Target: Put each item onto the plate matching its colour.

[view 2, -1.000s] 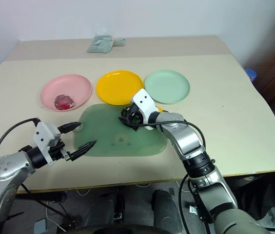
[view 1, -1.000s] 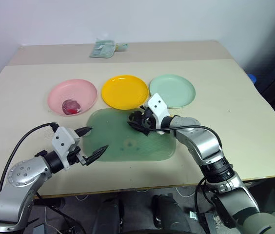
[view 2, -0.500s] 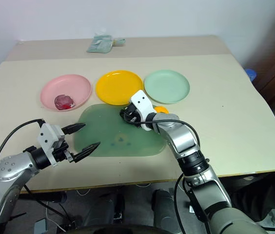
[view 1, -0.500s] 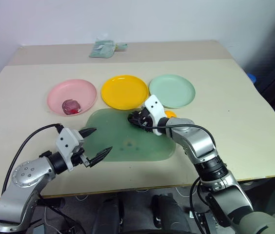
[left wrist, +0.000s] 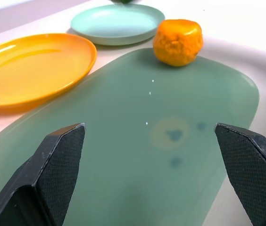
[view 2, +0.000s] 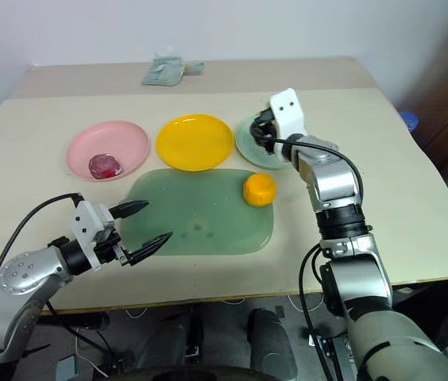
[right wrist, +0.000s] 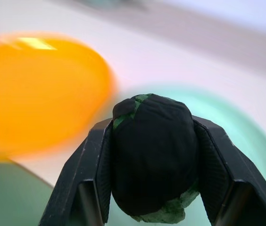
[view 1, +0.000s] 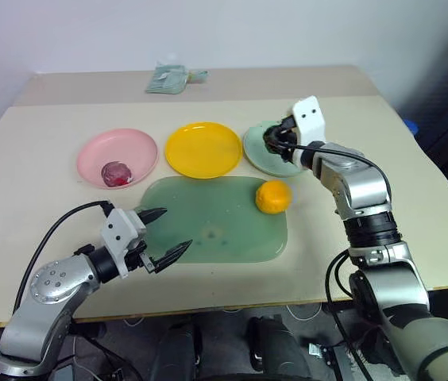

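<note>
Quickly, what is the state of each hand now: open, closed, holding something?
Left hand: open, empty, over the green mat.
Right hand: closed on the dark green item, above the mint plate.

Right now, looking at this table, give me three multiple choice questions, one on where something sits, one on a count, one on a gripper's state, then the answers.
1. Where is the orange item?
A. on the yellow plate
B. on the green mat
C. on the pink plate

2. How many round plates are on the table?
A. two
B. three
C. four

3. What is the right gripper doing?
A. standing open over the mat
B. shut on the dark green item
C. shut on the red item

Answers:
1 B, it sits at the green mat's far right corner, clear of the yellow plate.
2 B, there is a pink plate, a yellow one and a mint green plate.
3 B, its fingers clamp the dark green item above the mint plate; the red item lies on the pink plate.
</note>
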Available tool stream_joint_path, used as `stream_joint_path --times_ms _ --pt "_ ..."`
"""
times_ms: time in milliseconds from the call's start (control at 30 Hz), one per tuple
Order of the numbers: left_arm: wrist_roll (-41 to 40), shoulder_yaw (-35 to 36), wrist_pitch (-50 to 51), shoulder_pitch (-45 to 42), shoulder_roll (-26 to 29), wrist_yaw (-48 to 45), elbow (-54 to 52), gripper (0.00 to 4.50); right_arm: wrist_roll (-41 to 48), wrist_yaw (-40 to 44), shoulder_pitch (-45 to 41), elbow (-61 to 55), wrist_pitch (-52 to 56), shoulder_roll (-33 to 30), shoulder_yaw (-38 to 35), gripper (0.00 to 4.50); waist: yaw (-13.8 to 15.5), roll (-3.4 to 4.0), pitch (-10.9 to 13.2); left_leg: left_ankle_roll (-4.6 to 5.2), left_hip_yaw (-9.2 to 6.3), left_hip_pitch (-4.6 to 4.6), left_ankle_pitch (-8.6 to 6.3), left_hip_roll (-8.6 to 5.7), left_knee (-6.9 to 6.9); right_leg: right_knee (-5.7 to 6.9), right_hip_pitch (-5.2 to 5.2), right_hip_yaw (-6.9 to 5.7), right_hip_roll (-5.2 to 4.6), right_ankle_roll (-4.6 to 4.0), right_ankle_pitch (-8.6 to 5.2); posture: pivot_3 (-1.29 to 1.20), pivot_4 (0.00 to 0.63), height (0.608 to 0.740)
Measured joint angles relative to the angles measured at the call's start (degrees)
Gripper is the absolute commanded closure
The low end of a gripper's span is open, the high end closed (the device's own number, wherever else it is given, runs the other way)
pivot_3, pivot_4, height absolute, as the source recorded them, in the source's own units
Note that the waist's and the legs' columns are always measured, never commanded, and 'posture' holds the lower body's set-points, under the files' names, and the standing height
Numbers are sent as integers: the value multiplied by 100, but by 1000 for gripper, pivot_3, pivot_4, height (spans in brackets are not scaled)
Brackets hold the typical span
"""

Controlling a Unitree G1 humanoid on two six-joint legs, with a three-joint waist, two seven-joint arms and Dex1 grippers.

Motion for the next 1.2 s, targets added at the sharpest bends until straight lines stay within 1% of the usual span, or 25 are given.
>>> stream_joint_path --times_ms 133,233,300,333,400,467,533,633,700,767,833,933,1200 --pt "-2 -79 5 -99 -27 36 -15 0 -114 6 -255 1215 -584 12 -8 2258 -76 18 11 0 2 -3 1 1 -2 6 -9 3 4 14 8 0 150 740" --pt "-5 -82 15 -108 -27 50 -19 0 -158 44 -570 1788 -1034 11 -31 1360 -138 18 11 0 0 -4 1 3 -4 6 -9 3 5 15 8 0 150 740" --pt "-11 -81 27 -98 -27 63 -50 0 -154 111 -648 1907 -1252 10 -99 420 -140 18 11 0 -1 -3 0 4 -4 6 -9 3 5 16 8 0 150 740" --pt "-20 -80 49 -86 -27 71 -66 0 -151 158 -645 1897 -1347 9 -127 22 -139 18 11 0 -1 -4 0 6 -4 6 -9 3 4 16 8 0 150 740" --pt "-23 -79 79 -55 -28 84 -92 0 -132 318 -565 1691 -1468 -8 -136 22 -138 18 11 0 -1 -4 0 7 -4 6 -9 3 3 16 8 0 150 740" --pt "-25 -72 94 -14 -27 101 -104 0 2 649 -313 1078 -1541 -63 -137 22 -121 19 11 0 -5 -5 0 9 -4 6 -8 3 2 18 8 0 150 740" --pt "-29 -76 104 -25 -30 104 -122 0 321 1256 194 16 -1449 -271 -135 22 -76 18 11 2 -10 -6 0 10 -4 3 -5 2 1 18 8 0 150 740" --pt "-39 -93 110 -51 -23 78 -156 0 659 2013 952 -1201 -1242 -668 -87 22 -11 18 11 3 -7 -4 -1 9 -3 0 -3 3 -3 18 8 0 150 740" --pt "-52 -153 115 -94 -19 28 -158 0 857 2475 1539 -1958 -1089 -971 -5 22 31 17 10 3 -7 -2 -1 9 -1 0 -1 2 -2 11 5 0 150 740" --pt "-75 -283 116 -161 -22 -26 -164 0 966 2730 1981 -2426 -972 -1115 99 22 33 17 10 2 -5 1 -1 9 0 1 0 2 -2 1 -1 0 150 740" --pt "-78 -446 119 -293 -26 -86 -163 0 941 2781 2299 -2681 -884 -1243 203 22 33 17 10 1 -4 2 0 7 1 1 0 3 -1 0 -2 0 150 740" --pt "-78 -577 119 -424 -32 -132 -162 0 795 2692 2485 -2696 -855 -1279 274 22 17 17 10 1 -3 3 0 4 1 0 0 3 4 -1 -2 0 150 740" --pt "-77 -731 119 -547 -35 -178 -156 0 563 2376 2546 -2535 -833 -1243 317 22 37 17 10 1 -3 2 0 2 2 0 0 3 5 -1 -2 0 150 740"
